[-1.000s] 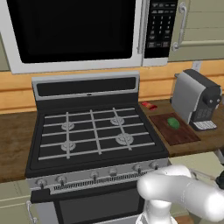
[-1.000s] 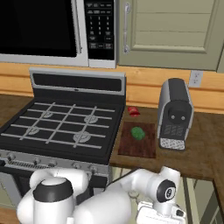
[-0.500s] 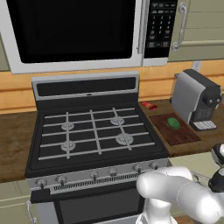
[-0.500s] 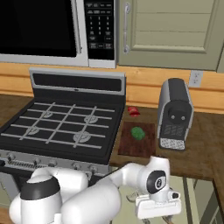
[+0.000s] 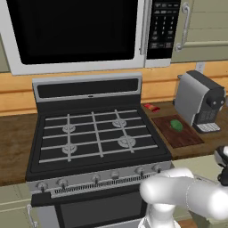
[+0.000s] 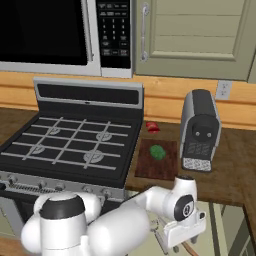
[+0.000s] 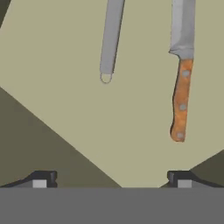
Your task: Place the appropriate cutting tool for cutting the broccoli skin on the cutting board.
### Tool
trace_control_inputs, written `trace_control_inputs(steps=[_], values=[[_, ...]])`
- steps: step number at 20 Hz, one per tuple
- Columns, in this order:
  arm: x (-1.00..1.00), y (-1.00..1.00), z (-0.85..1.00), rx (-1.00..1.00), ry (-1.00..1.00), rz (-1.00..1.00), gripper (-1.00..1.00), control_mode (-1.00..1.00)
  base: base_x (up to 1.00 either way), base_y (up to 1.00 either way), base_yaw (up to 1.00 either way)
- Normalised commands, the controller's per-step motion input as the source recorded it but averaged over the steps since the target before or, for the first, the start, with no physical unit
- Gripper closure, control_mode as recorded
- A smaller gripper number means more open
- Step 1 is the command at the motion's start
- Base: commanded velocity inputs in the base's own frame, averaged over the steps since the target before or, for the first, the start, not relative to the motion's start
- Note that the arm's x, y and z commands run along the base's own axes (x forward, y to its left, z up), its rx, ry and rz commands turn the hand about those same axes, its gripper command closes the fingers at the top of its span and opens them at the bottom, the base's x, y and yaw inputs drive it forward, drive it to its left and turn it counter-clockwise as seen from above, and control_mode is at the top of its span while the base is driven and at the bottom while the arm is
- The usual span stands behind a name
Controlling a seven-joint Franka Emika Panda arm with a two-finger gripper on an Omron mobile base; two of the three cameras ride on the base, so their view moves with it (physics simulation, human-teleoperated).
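Slim pale silvery-white cutting tool (image 7: pixel 109 37) lies on a flat beige surface (image 7: pixel 87 113) straight ahead of my hand camera, its handle end, with a small loop at the tip, pointing toward me. Beside it, apart and roughly parallel, lies a knife with a grey steel blade and an orange-brown riveted wooden handle (image 7: pixel 180 74), handle also toward me. Both run off the top edge of that view, so I cannot see their far ends.

My gripper (image 7: pixel 111 179) hangs above that surface with nothing between its two small dark fingertips (image 7: pixel 41 179); they stand wide apart, touching neither utensil. In the right base view my hand (image 6: pixel 181 227) sits low, below the front edge of the counter.

Up on the brown wooden counter (image 6: pixel 235 170), the flat rectangular dark reddish-brown wooden cutting board (image 5: pixel 178 133) lies between the black gas stove with grey grates (image 5: pixel 95 138) and the grey coffee machine (image 5: pixel 198 100). A small rounded bright green broccoli (image 5: pixel 177 125) rests on the board, toward its back half. From the right base view the same broccoli (image 6: pixel 157 152) sits on the board (image 6: pixel 155 165) just left of the coffee machine (image 6: pixel 200 130). A small red item (image 6: pixel 152 127) lies on the counter behind the board, apart from it. A white microwave with a black door (image 5: pixel 75 31) hangs over the stove.
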Motion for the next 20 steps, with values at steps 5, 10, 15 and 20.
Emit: trace_control_inputs(steps=[5, 10, 15, 20], values=[[0.23, 0.0, -0.41, 0.08, -0.04, 0.06, -1.0, -1.0, 0.0, 0.0, 0.0], [0.42, -0.03, -0.34, 0.06, 0.0, 0.09, -1.0, -1.0, 0.0, 0.0, 0.0], [0.38, 0.0, -0.51, 0.03, 0.0, 0.1, -1.0, -1.0, 0.0, 0.0, 0.0], [0.27, 0.0, -0.54, 0.03, 0.0, 0.08, -1.0, -1.0, 0.0, 0.0, 0.0]])
